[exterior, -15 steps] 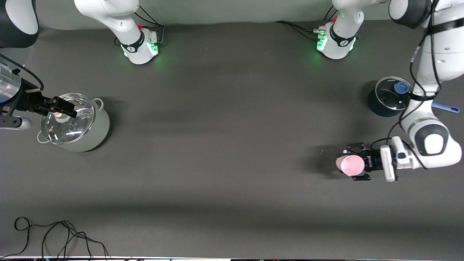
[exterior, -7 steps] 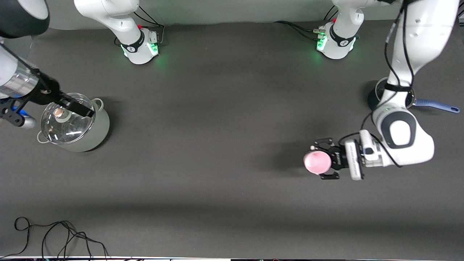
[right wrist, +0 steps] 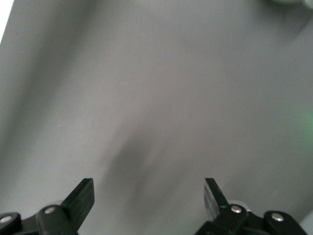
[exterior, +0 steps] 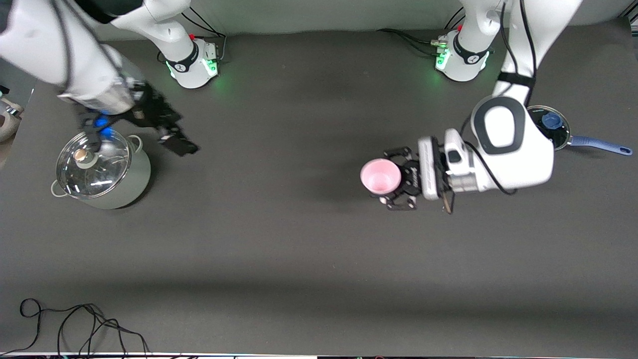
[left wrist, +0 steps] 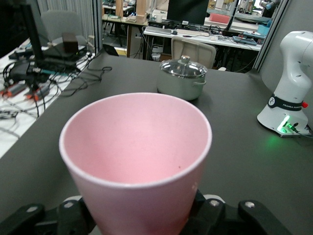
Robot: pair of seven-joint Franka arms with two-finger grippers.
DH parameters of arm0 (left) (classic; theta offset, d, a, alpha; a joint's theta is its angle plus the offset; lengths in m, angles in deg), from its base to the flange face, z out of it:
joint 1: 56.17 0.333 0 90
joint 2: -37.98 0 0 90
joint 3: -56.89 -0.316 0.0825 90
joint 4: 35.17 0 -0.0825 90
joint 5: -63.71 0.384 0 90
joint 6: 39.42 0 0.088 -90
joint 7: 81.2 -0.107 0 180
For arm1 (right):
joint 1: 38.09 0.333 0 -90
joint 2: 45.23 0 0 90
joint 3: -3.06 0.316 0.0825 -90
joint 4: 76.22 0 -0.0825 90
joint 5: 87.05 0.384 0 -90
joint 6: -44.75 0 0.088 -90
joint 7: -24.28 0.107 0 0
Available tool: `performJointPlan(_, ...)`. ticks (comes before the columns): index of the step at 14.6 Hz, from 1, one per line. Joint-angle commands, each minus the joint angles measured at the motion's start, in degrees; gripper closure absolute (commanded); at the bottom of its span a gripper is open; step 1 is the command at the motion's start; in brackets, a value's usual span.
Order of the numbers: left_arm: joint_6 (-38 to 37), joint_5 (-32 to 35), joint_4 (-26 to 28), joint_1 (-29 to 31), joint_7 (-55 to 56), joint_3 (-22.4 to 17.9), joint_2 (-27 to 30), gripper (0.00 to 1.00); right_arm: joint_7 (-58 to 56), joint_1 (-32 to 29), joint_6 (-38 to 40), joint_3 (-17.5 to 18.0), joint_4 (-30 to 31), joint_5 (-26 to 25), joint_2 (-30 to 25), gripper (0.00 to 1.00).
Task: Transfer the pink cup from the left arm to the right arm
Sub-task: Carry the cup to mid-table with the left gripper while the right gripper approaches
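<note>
The pink cup (exterior: pixel 381 176) is a small pale-pink tumbler held off the table over its middle, its mouth facing the front camera. My left gripper (exterior: pixel 392 179) is shut on the cup's lower part, one black finger on each side. In the left wrist view the pink cup (left wrist: pixel 137 161) fills the frame, with the left gripper (left wrist: pixel 139 218) clamped round its base. My right gripper (exterior: pixel 174 137) hangs open over bare table beside the lidded pot, with nothing between its fingers. The right wrist view shows the right gripper (right wrist: pixel 148 196) with its fingers wide apart over the mat.
A grey-green pot with a glass lid (exterior: pixel 102 172) stands at the right arm's end. A dark saucepan with a blue handle (exterior: pixel 551 127) stands at the left arm's end, partly hidden by the left arm. Loose black cable (exterior: pixel 75 324) lies at the table's near edge.
The left arm has carried the pink cup from the left arm's end toward the table's middle. The right gripper has left the pot lid and swung toward the middle, still open.
</note>
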Motion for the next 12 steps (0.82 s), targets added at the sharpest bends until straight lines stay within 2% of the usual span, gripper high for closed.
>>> performJointPlan(1, 6.3, -2.2, 2.6, -6.9, 0.0, -0.9, 4.8, 0.57, 8.5, 2.6, 0.5, -0.6, -4.2, 6.7, 2.6, 0.01)
performJointPlan(6, 15.0, -5.6, 2.5, -14.4, 1.7, -0.7, 5.9, 0.56, 21.3, 10.2, -7.6, -0.7, -4.2, 7.5, 3.0, 0.01)
performJointPlan(12, 16.8, -8.4, 2.4, -15.0, 2.5, -0.7, 5.7, 0.54, 28.5, 13.9, -8.4, -0.5, -5.4, 7.4, 3.5, 0.01)
